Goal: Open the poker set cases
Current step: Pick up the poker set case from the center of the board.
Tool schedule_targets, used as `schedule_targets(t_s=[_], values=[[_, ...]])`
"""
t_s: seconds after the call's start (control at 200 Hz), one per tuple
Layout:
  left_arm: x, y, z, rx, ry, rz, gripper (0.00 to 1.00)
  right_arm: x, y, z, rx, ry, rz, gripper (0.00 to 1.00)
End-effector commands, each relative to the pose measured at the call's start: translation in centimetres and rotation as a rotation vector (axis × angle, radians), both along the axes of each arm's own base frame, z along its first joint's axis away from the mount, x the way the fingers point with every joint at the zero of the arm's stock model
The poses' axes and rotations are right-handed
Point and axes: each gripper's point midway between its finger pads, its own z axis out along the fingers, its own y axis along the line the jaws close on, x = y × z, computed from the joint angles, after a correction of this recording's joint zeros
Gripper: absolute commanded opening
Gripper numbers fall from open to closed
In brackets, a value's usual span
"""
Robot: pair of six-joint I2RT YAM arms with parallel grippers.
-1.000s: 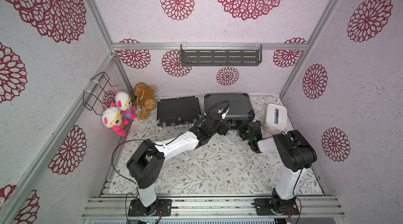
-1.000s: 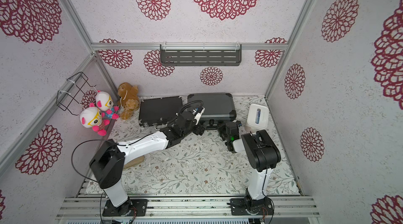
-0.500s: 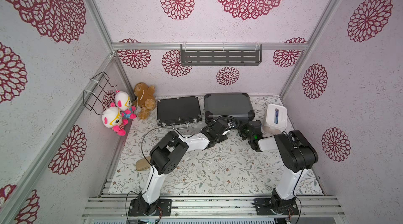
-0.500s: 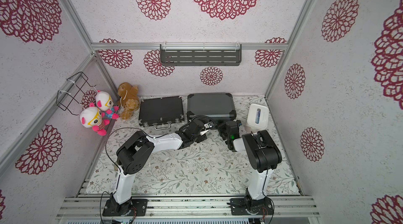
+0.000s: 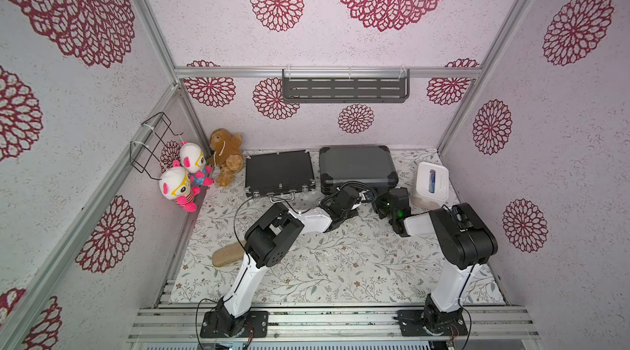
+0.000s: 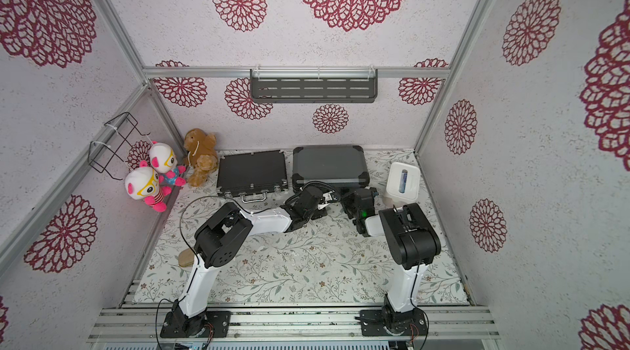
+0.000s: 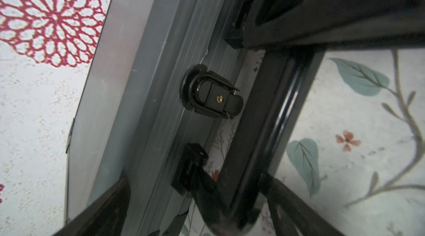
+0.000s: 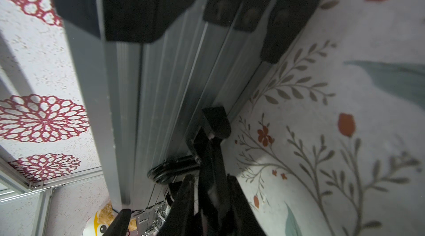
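Both poker set cases lie shut at the back in both top views: a slim black one (image 5: pixel 279 171) with silver latches and a thicker dark-grey one (image 5: pixel 358 167) (image 6: pixel 329 164). My left gripper (image 5: pixel 359 194) (image 7: pixel 207 218) is low at the grey case's front edge. It is open, its fingers (image 7: pixel 99 211) spread wide to either side of the black handle (image 7: pixel 259 131), with a black latch (image 7: pixel 211 95) just ahead. My right gripper (image 5: pixel 387 200) (image 8: pixel 211 200) sits beside it, shut on the same handle (image 8: pixel 213 165) near its bracket.
A white tissue box (image 5: pixel 430 183) stands right of the grey case. Plush toys (image 5: pixel 180 183) and a brown bear (image 5: pixel 226 157) crowd the back left corner under a wire basket (image 5: pixel 153 143). A tan oblong object (image 5: pixel 226 254) lies by the left arm. A dark shelf (image 5: pixel 345 85) hangs on the back wall.
My left arm has folded back and dropped from above the cases to the grey case's front edge, and its jaws have spread wider. The right arm has not moved.
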Motion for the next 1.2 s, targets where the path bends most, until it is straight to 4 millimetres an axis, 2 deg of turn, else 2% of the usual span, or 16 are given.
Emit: schedule_targets(t_s=[0.0,0.195,0.46,0.645,0.921,1.096,1.196], values=[[0.6,-0.9,0.0,-0.005,-0.031,-0.022,0.94,1.0,3.3,6.2,-0.029,-0.227,0.176,0.00],[0.5,-1.2,-1.0,0.003,-0.023,-0.038,0.88,1.1,3.3,6.4,-0.030,-0.228,0.176,0.00],[0.2,-1.5,-2.1,0.034,0.003,-0.051,0.73,1.1,3.2,6.2,-0.034,-0.227,0.169,0.00],[0.1,-1.7,-2.4,0.044,-0.003,-0.058,0.54,1.3,3.1,6.4,-0.029,-0.233,0.165,0.00],[0.1,-2.5,-1.8,0.048,-0.012,-0.068,0.28,1.5,3.0,6.8,-0.025,-0.235,0.165,0.00],[-0.1,-2.6,-1.8,0.039,0.000,-0.071,0.00,1.6,3.1,7.2,-0.016,-0.239,0.167,0.00],[-0.2,-2.8,-1.3,0.022,0.005,-0.078,0.00,1.6,3.1,7.4,-0.010,-0.241,0.169,0.00]])
